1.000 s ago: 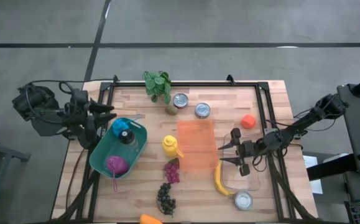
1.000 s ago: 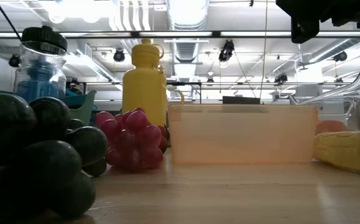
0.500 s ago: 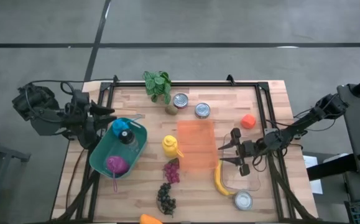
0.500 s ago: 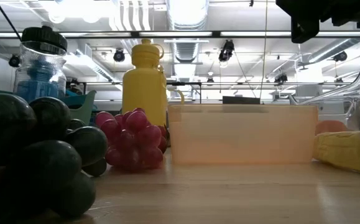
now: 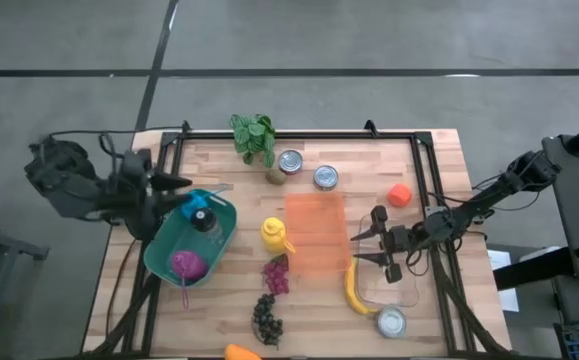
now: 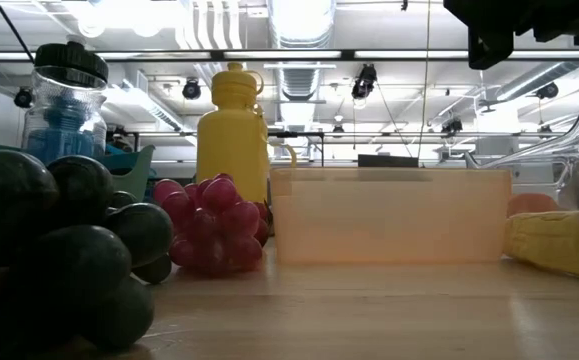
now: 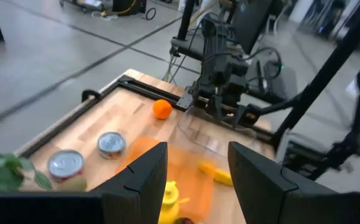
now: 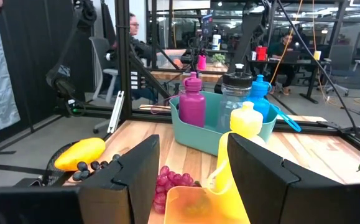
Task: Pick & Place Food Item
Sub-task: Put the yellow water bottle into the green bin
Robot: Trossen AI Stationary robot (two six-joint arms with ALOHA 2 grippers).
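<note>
The high view shows the food on the wooden table: a banana (image 5: 353, 290), red grapes (image 5: 276, 275), dark grapes (image 5: 266, 318), an orange (image 5: 399, 194) and a mango (image 5: 241, 352) at the near edge. My right gripper (image 5: 373, 241) hovers open between the orange translucent container (image 5: 314, 232) and a clear container (image 5: 396, 281), just beyond the banana's far end. It touches nothing. My left gripper (image 5: 177, 182) is moving, open, at the table's left edge, over the far rim of the teal bin (image 5: 169, 262).
The teal bin holds bottles. A yellow bottle (image 5: 274, 234) stands left of the orange container. Two cans (image 5: 290, 162) (image 5: 325, 177) and a plant (image 5: 254, 136) stand at the far edge. A small tin (image 5: 391, 321) is near the banana. People sit in the room beyond (image 8: 133, 37).
My left arm has shifted a little at the table's left edge, and its gripper is still open. My right arm and the objects have kept still.
</note>
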